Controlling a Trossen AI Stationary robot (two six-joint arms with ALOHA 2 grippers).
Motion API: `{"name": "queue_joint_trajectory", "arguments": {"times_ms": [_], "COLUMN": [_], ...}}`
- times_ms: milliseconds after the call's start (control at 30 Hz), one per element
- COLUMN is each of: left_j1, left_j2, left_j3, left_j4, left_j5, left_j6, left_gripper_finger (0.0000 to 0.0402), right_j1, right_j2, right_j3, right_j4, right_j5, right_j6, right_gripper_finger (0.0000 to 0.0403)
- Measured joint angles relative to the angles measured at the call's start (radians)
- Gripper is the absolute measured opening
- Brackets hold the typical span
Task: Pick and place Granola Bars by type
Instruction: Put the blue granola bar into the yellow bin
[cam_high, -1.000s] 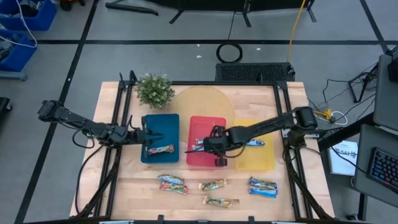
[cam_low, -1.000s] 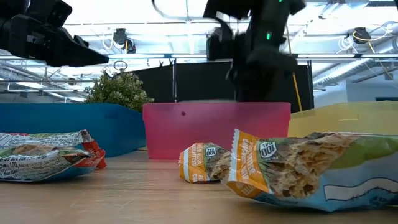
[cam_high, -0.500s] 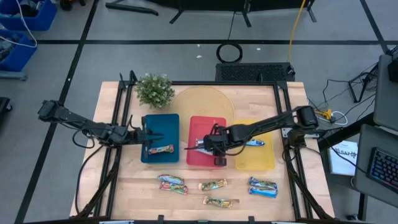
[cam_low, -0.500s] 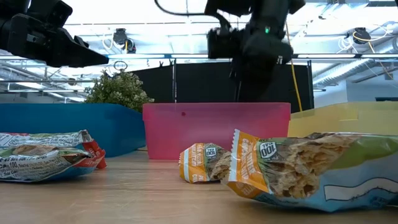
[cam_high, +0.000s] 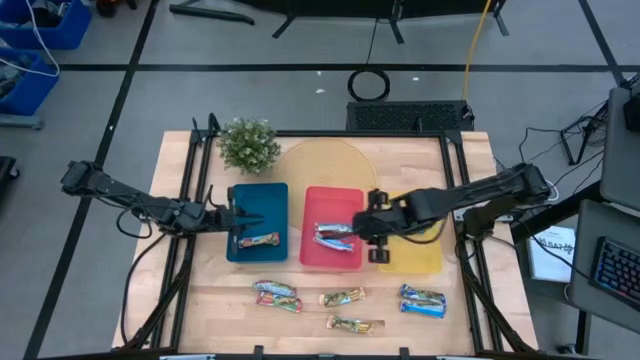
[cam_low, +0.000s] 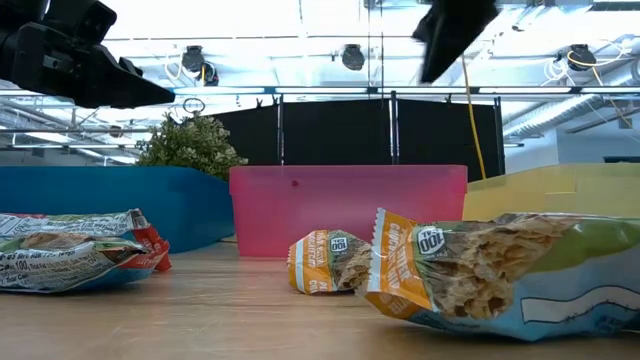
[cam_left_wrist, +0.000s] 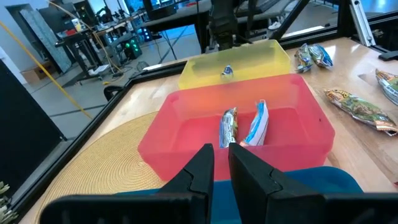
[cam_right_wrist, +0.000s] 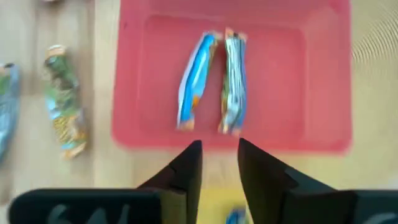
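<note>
My right gripper (cam_high: 366, 232) (cam_right_wrist: 219, 154) hangs open above the seam between the pink tray (cam_high: 332, 258) and the yellow tray (cam_high: 412, 262), touching nothing. Two silvery-blue bars (cam_high: 333, 236) (cam_right_wrist: 211, 81) lie side by side on the pink tray's floor. My left gripper (cam_high: 246, 219) (cam_left_wrist: 222, 155) waits above the blue tray (cam_high: 262, 198), its fingers a narrow gap apart, holding nothing. One multicolour bar (cam_high: 258, 240) lies in the blue tray. A small blue bar (cam_left_wrist: 227, 71) rests in the yellow tray.
Loose bars lie on the near table: two red-green ones (cam_high: 278, 296), two orange-green ones (cam_high: 342, 297) (cam_high: 356, 323), two blue ones (cam_high: 422, 300). A potted plant (cam_high: 248, 145) and a round woven mat (cam_high: 325, 165) sit behind the trays.
My right gripper has drawn back from over the pink tray toward the table's right edge and risen, almost leaving the low view. The bar that was under it now lies in the pink tray beside the other one.
</note>
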Motion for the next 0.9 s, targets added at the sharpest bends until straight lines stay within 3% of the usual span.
{"name": "queue_joint_trajectory", "arguments": {"times_ms": [100,267,500,667,900], "left_j1": [0.000,0.000,0.000,0.000,0.000], "left_j2": [0.000,0.000,0.000,0.000,0.000], "left_j3": [0.000,0.000,0.000,0.000,0.000], "left_j4": [0.000,0.000,0.000,0.000,-0.001], "left_j5": [0.000,0.000,0.000,0.000,0.000], "left_j6": [-0.001,-0.013,-0.038,-0.049,-0.037], "left_gripper_finger": [0.0058,0.0058,0.0058,0.0058,0.0058], "right_j1": [0.103,0.282,0.487,0.579,0.654], "right_j2": [0.012,0.060,0.147,0.223,0.340], "right_j3": [0.057,0.063,0.063,0.063,0.062], "right_j4": [-0.162,-0.206,-0.170,-0.136,-0.159], "right_j5": [0.056,0.042,0.010,-0.102,-0.109], "right_j6": [0.119,0.338,0.661,0.839,0.945], "right_gripper_finger": [0.0076,0.0083,0.0157,0.0207,0.0220]}}
